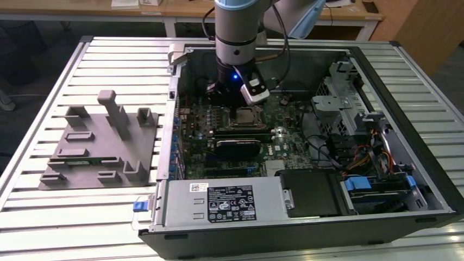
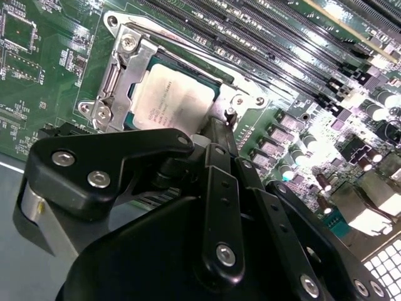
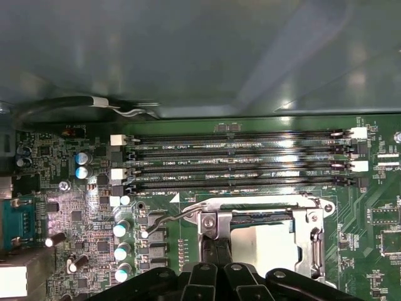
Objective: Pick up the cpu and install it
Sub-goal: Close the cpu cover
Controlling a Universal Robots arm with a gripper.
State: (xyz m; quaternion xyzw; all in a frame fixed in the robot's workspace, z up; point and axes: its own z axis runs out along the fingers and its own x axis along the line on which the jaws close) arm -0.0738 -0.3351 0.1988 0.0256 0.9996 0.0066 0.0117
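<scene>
With the cpu (image 2: 172, 97) seated in its socket (image 2: 109, 94), upper left of the second wrist view, the fingers (image 2: 217, 135) stand closed and empty beside it; locking it in likely demands gentle pressure.

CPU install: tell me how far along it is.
Done: the cpu already lies flat in the motherboard socket, inside its metal frame, as both wrist views show. In hand: the claw hangs low over the socket's edge, right beside the cpu. Left: the socket's wire lever appears to stick out to the side, so the clamping may not be finished.
</scene>
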